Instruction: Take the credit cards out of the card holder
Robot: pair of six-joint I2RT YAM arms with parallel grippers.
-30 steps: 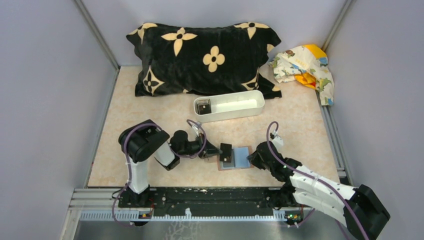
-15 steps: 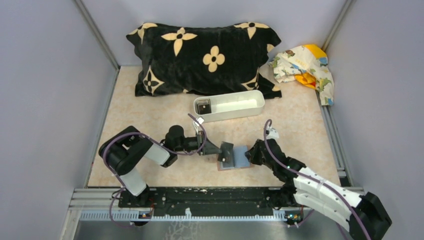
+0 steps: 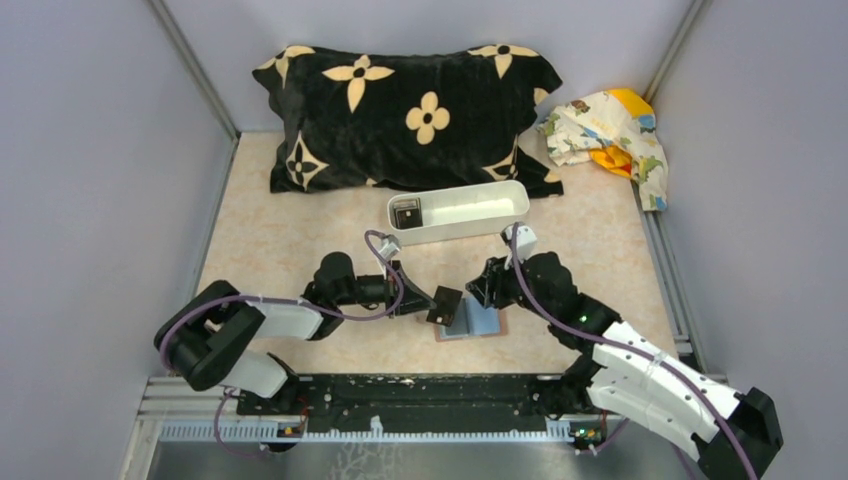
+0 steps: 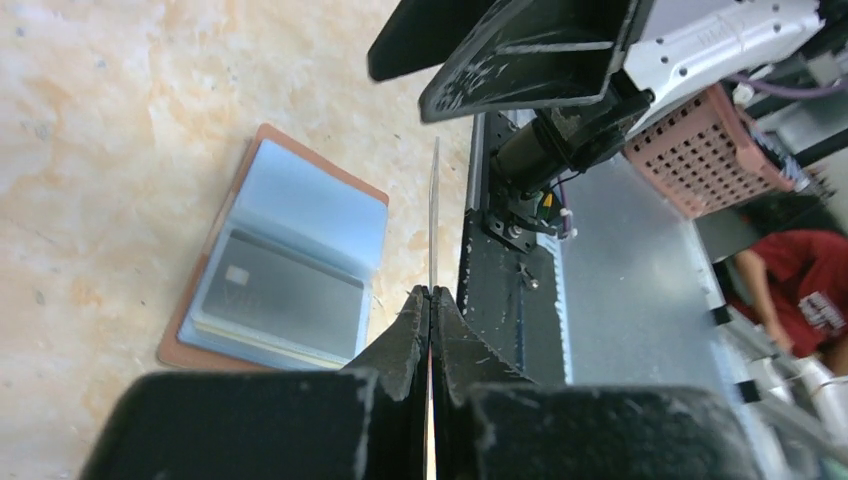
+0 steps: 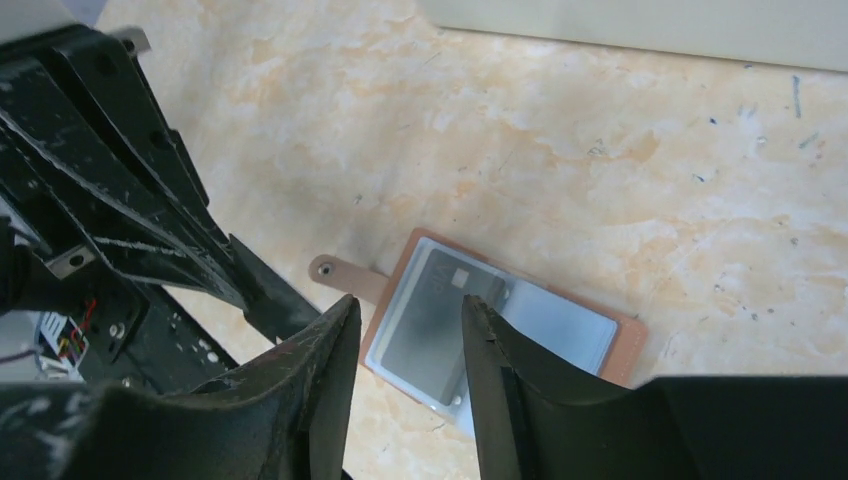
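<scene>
As a dark card is clamped by the left fingers, the open card holder is seen under the parted right fingers; transfer to the twelve o'clock tray is expected.

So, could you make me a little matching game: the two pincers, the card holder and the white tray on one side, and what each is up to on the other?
Things:
1. left pincer
2. right pincer
3. card holder
4. white tray

States:
A. lies unfolded, blue inside up
B. open and empty
C. stands just in front of the pillow
D. shut on a dark credit card

Pairs: 1-D, 2-B, 3-A, 4-C
</scene>
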